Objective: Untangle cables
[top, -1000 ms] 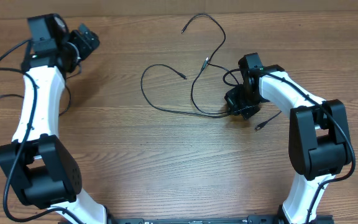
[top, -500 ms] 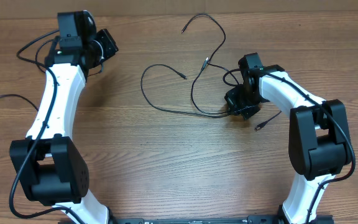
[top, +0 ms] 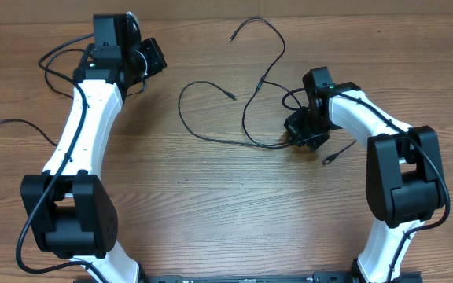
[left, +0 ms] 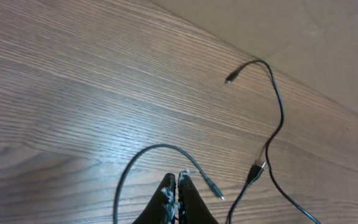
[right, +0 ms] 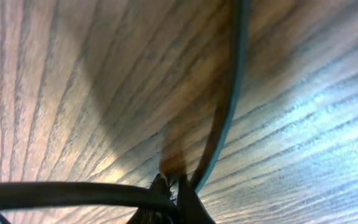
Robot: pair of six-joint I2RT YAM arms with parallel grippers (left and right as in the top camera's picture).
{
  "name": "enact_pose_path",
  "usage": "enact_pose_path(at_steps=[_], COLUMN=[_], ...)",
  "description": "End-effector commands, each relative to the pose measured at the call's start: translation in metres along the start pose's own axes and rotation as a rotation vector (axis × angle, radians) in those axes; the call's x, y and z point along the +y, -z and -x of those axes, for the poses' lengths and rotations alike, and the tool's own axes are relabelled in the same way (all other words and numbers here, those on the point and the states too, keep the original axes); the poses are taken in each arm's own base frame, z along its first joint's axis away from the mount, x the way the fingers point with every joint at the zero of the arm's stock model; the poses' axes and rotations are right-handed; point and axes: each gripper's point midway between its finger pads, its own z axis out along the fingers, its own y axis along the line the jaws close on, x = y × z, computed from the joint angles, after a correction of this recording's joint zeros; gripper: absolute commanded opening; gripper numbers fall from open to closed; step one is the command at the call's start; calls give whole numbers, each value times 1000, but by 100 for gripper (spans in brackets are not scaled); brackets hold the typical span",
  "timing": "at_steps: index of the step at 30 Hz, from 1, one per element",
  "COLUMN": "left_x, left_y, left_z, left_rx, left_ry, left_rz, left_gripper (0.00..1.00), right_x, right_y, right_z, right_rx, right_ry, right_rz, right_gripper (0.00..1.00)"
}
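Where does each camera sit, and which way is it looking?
Overhead: above the table, looking straight down; left arm and right arm show.
Left wrist: on that arm, looking across the table at the cables; shut left fingers show.
Right wrist: close above the wood, a cable at the shut right fingers.
Shared: overhead and left wrist see the same cables.

cables (top: 246, 118) on table (top: 211, 212), left gripper (top: 157, 55) left; right gripper (top: 300, 137) right

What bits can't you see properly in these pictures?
Right wrist view: so close and blurry that which of the cables meets the right gripper is unclear; it leaves by the top edge.
Overhead view: that gripper's tips are hidden under its own wrist; the plug ends are too small to identify.
Left wrist view: cables run off the bottom edge.
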Motion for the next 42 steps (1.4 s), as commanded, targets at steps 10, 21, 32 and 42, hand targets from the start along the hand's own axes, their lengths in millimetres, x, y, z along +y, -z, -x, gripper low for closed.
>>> enact_pose_path(at_steps=[10,21,32,42], left_x=[-12,1,1,-15], left_y=[-6,-30,-50,-55], left_z=[-11,-28,-46,-57], left_rx=[23,86,134,147], left_ry=[-49,-62,-81,-113], left_rz=[-15,6,13,-8], left_gripper=[4,4,4,4], right_x=[-40,-3,20,15], right_y=[-23,0,5,5], right_z=[27,16,-7,-9], right_rx=[-136,-289,-224,-212], right_ry=[77,252,440,436], right_rz=[-162,-114,-25,-42], right_gripper=[4,4,4,40])
